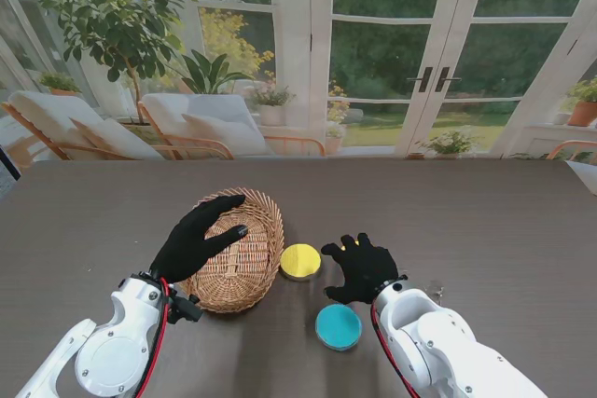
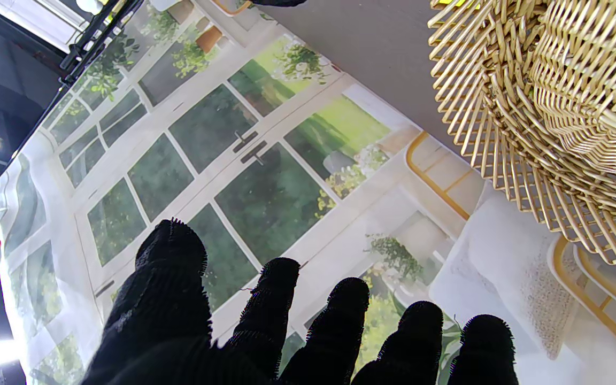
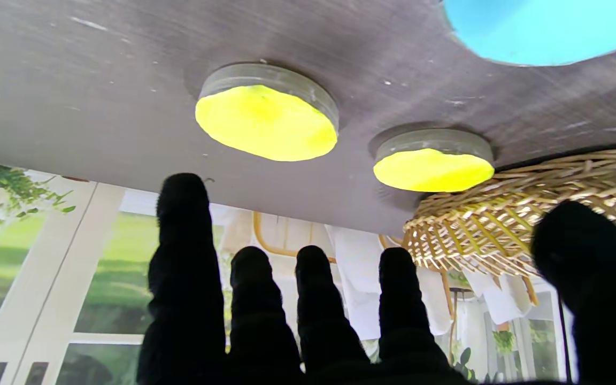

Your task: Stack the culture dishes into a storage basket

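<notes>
Surface: dark wood, garden backdrop.
Basket: left hand over it, fingers apart.
Right hand: spread, empty, yellow dish at its 9 o'clock.
Blue dish: 6 o'clock of yellow dish.

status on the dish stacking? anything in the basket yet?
Done: nothing that shows; the visible part of the basket holds no dish, though the left hand hovering open over it hides some. In hand: nothing; the right hand is open over a second yellow dish. Left: that one, the yellow dish beside the basket and the blue dish, all on the table.
</notes>
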Robot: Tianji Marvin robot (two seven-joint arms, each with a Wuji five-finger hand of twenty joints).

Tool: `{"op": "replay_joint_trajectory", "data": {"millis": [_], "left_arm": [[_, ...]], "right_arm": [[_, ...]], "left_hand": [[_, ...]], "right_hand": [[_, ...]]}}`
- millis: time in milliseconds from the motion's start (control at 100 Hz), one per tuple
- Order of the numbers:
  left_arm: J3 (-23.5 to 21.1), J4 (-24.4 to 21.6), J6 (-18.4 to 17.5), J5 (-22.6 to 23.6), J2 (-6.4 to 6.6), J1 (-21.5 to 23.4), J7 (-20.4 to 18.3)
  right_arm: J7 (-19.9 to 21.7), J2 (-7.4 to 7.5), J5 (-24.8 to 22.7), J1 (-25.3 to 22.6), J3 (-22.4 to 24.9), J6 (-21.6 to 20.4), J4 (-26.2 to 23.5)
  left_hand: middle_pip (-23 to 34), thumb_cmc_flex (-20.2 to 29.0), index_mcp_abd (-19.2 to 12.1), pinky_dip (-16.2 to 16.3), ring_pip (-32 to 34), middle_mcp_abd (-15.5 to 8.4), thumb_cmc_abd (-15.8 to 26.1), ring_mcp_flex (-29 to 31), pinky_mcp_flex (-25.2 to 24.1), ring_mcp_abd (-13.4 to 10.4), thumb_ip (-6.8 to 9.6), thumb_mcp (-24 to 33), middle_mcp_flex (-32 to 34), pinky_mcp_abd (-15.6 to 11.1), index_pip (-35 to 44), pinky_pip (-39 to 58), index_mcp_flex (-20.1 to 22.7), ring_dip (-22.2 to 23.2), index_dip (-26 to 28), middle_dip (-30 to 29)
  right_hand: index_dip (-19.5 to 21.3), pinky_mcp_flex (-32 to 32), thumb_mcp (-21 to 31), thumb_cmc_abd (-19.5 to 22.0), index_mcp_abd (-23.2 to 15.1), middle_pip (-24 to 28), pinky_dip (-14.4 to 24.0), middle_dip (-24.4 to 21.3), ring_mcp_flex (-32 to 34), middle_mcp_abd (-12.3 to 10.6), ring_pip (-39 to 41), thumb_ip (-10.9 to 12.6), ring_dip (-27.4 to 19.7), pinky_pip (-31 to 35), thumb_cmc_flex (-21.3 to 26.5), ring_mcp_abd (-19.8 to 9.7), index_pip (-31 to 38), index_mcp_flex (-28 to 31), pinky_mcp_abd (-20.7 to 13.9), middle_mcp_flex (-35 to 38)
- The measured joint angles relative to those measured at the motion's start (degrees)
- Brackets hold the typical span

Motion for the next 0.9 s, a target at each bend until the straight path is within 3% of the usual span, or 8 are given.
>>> {"op": "replay_joint_trajectory", "data": {"millis": [120,270,300,340,460,530,800,900], "left_arm": [[0.0,0.0,0.1,0.0,0.02,0.0,-0.1],[0.0,0.0,0.3,-0.1,0.04,-0.1,-0.3],[0.0,0.0,0.3,-0.1,0.04,-0.1,-0.3],[0.0,0.0,0.3,-0.2,0.05,-0.1,-0.4],[0.1,0.0,0.3,-0.3,0.07,-0.2,-0.5],[0.1,0.1,0.4,-0.3,0.08,-0.3,-0.6],[0.2,0.1,0.6,-0.4,0.13,-0.5,-0.8],[0.2,0.1,0.6,-0.4,0.13,-0.5,-0.8]], "right_arm": [[0.8,-0.1,1.0,2.1,-1.1,1.6,1.6],[2.0,-0.13,1.6,4.9,-2.8,3.4,3.7],[2.1,-0.14,1.9,5.6,-3.2,3.9,4.2],[2.5,-0.15,2.3,6.4,-3.7,4.5,4.9],[4.4,-0.2,3.8,8.8,-5.0,6.2,6.4],[5.0,-0.19,3.8,10.0,-5.9,6.7,7.3],[9.2,0.09,3.7,14.7,-10.9,9.8,9.9],[9.8,0.12,4.1,16.2,-12.5,10.6,10.9]], "left_hand": [[0.0,0.0,0.0,0.0,0.0,0.0,0.0,0.0,0.0,0.0,0.0,0.0,0.0,0.0,0.0,0.0,0.0,0.0,0.0,0.0],[0.0,0.0,0.0,0.0,0.0,0.0,0.0,0.0,0.0,0.0,0.0,0.0,0.0,0.0,0.0,0.0,0.0,0.0,0.0,0.0],[0.0,0.0,0.0,0.0,0.0,0.0,0.0,0.0,0.0,0.0,0.0,0.0,0.1,0.0,0.0,0.0,0.0,0.0,0.0,0.0],[0.0,0.0,0.0,0.0,0.0,0.0,0.0,0.0,0.0,0.0,0.0,0.0,0.1,0.0,0.0,0.0,0.0,0.0,0.0,0.0],[0.0,0.0,0.0,0.0,0.0,0.0,0.1,0.0,0.0,0.0,0.0,0.0,0.1,0.0,0.0,0.0,0.0,0.0,0.0,0.0],[0.0,0.0,0.0,0.0,0.0,0.0,0.1,0.0,0.0,0.0,0.0,0.0,0.1,0.0,0.0,0.0,0.0,0.0,0.0,0.0],[0.0,0.0,0.0,0.0,0.0,0.0,0.6,0.0,0.0,0.0,0.0,0.0,0.1,0.0,0.0,0.0,0.0,0.0,0.0,0.0],[0.0,0.0,0.0,0.0,0.0,0.0,0.6,0.0,0.0,0.0,0.0,0.0,0.1,0.0,0.0,0.0,0.0,0.0,0.0,0.0]], "right_hand": [[-0.7,0.0,-0.4,0.4,0.5,-0.7,-2.6,-0.5,-1.0,0.4,-0.4,0.0,-0.2,-3.8,-0.5,-0.4,-0.9,0.0,-0.7,-0.7],[-0.7,0.0,-0.4,0.4,0.8,-0.9,-2.7,-0.5,-2.1,0.6,-0.5,0.0,-0.2,-4.7,-0.5,-0.4,-1.4,0.0,-0.7,-1.5],[-0.7,0.0,-4.6,0.3,0.8,-0.9,-2.6,-0.5,-2.1,0.6,-0.5,0.5,-0.2,-4.7,-0.3,-0.3,-1.4,0.0,-0.6,-1.5],[-0.7,0.0,-5.6,0.5,0.7,-0.8,-2.6,-0.5,-2.1,0.7,-0.5,0.6,-0.2,-3.4,-0.3,0.4,-1.4,0.0,0.5,-1.5],[0.5,-0.1,-6.3,-5.8,-1.5,-0.5,5.9,-0.5,1.3,0.7,2.3,1.4,0.9,9.7,-1.4,2.2,-1.4,0.0,4.8,-1.3],[0.7,-0.1,-6.1,-6.5,-2.6,0.7,9.9,-0.5,4.3,0.7,5.6,1.6,3.6,14.5,-1.5,2.7,-1.3,0.0,6.3,-1.2],[0.9,-0.1,-6.1,-10.0,-3.6,0.7,18.8,-0.5,9.0,0.7,11.4,1.6,11.1,22.7,-1.5,3.0,-1.5,0.0,6.8,0.3],[0.9,-0.1,-6.1,-10.0,-3.6,0.7,19.1,-0.5,9.3,0.7,12.9,1.6,12.7,23.7,-1.5,3.0,-1.6,0.0,6.8,0.3]]}}
